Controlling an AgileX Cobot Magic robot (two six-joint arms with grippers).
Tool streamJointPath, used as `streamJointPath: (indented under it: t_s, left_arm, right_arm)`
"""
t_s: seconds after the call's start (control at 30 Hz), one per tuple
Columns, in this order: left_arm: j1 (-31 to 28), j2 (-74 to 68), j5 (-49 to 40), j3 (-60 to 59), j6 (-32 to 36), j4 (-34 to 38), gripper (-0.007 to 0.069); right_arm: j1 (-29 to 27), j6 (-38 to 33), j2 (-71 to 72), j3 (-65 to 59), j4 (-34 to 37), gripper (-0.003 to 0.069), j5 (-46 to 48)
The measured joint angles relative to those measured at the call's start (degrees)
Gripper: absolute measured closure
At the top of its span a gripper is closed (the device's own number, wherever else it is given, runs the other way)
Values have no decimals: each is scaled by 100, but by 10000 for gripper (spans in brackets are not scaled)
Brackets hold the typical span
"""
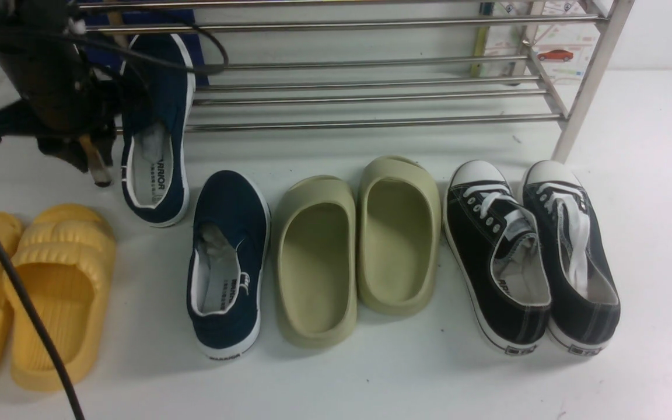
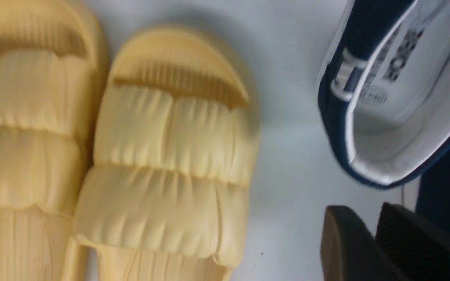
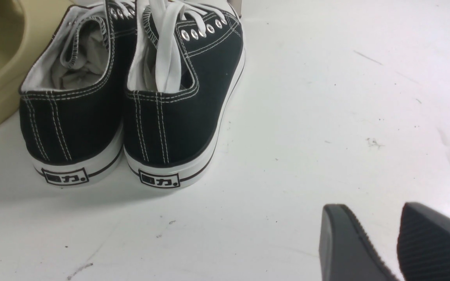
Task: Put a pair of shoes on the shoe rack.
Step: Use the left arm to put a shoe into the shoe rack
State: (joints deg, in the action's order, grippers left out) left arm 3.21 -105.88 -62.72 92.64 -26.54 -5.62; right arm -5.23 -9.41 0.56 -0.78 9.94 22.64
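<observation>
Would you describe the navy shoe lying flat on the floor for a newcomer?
Before the wide steel shoe rack, find the olive foam slippers. Just left of them lies the navy canvas slip-on, clear of the rack unlike its twin.

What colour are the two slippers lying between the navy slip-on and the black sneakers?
Olive green, plain. The slippers show best in the front view.
</observation>
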Motion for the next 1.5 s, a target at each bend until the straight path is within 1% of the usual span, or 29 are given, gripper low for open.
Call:
streamJointPath:
  t_s: [0.03,0.07,0.1,0.13,0.17,0.23,0.3,0.37,0.43,0.47,0.5,0.53,0.57,0.63,0.7,0.77,0.83,0.9,0.93,0.97,1.0,1.1,1.13,1.2,1.23,1.5]
  left_arm:
    - [0,0,12,-83,-8,10,516]
    - [0,0,65,-244,-61,7,557]
    - [0,-10,202,-528,-303,-75,606]
    - [0,-10,217,-588,-333,-118,614]
    - [0,-10,322,-738,-552,-283,628]
    - [0,-17,501,-881,-848,-587,624]
    - [0,-17,658,-899,-965,-697,600]
    - [0,-17,800,-906,-1003,-738,557]
    - [0,-17,952,-906,-1009,-716,489]
    - [0,-17,978,-906,-999,-708,473]
    - [0,-17,1104,-906,-927,-684,402]
    - [0,-17,1200,-906,-877,-679,354]
    - [0,-17,1244,-911,-867,-679,335]
    - [-12,-24,1583,-918,-846,-673,238]
    - [-57,-57,1957,-918,-844,-679,174]
    - [-134,-157,2295,-918,-844,-684,146]
    - [-222,-296,2433,-918,-840,-651,147]
    - [-281,-422,2504,-918,-832,-567,172]
    - [-287,-460,2532,-907,-819,-542,197]
    - [-293,-487,2579,-907,-761,-512,246]
    - [-293,-488,2588,-907,-755,-513,246]
    - [-299,-496,2705,-907,-476,-396,445]
    - [-299,-496,2731,-907,-432,-375,493]
    - [-299,-496,2749,-907,-370,-350,622]
    - [-299,-496,2749,-907,-348,-350,638]
    - [-299,-490,2756,-907,-308,-346,638]
  right_arm:
    - [0,0,0,0,0,412,0]
    - [0,0,0,0,0,412,0]
    - [0,0,0,0,0,412,0]
    - [0,0,0,0,0,412,0]
    - [0,0,0,0,0,412,0]
    - [0,0,0,0,0,412,0]
    - [0,0,0,0,0,412,0]
    - [0,0,0,0,0,412,0]
    - [0,0,0,0,0,412,0]
    - [0,0,0,0,0,412,0]
    - [0,0,0,0,0,412,0]
    - [0,0,0,0,0,412,0]
    - [0,0,0,0,0,412,0]
    - [0,0,0,0,0,412,0]
    - [0,0,0,0,0,412,0]
    - [0,0,0,0,0,412,0]
    - [0,0,0,0,0,412,0]
    - [0,0,0,0,0,412,0]
    - [0,0,0,0,0,412,0]
    - [0,0,0,0,0,412,0]
    - [0,0,0,0,0,412,0]
    - [0,0,0,0,0,412,0]
    - [0,0,0,0,0,412,0]
    - [0,0,0,0,0,412,0]
    - [0,0,0,0,0,412,0]
    - [0,0,0,0,0,412,0]
